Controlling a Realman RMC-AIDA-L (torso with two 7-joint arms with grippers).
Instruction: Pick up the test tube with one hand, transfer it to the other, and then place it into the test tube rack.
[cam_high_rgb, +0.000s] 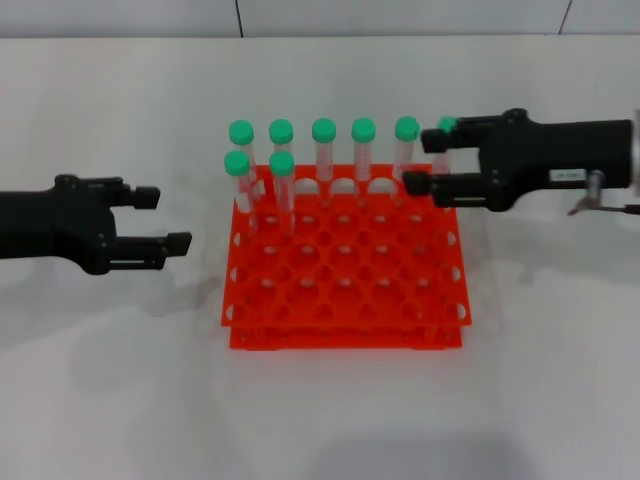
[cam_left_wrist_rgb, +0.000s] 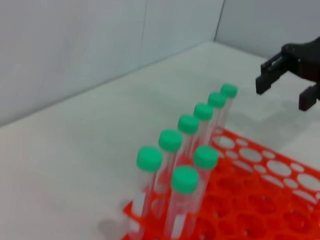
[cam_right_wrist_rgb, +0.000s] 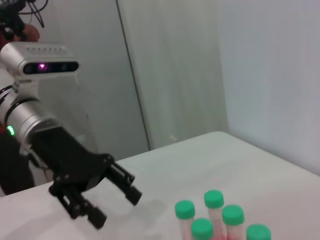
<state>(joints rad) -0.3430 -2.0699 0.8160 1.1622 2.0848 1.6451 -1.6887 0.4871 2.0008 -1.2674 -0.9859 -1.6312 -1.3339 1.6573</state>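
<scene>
The orange-red test tube rack (cam_high_rgb: 345, 338) stands mid-table and also shows in the left wrist view (cam_left_wrist_rgb: 280, 165). Several green-capped tubes stand in it: a back row and two in front of its left end. The back right corner test tube (cam_high_rgb: 446, 128) stands in the rack, also seen in the left wrist view (cam_left_wrist_rgb: 228, 92). My right gripper (cam_high_rgb: 420, 158), with the white label, is open and empty beside that tube; in the left wrist view this gripper (cam_left_wrist_rgb: 283, 95) stands apart from it. My left gripper (cam_high_rgb: 170, 220) is open and empty, left of the rack.
The white table (cam_high_rgb: 320, 420) surrounds the rack, with a pale wall behind. The right wrist view shows my left gripper (cam_right_wrist_rgb: 117, 209), its silver wrist and several green caps (cam_right_wrist_rgb: 214, 199).
</scene>
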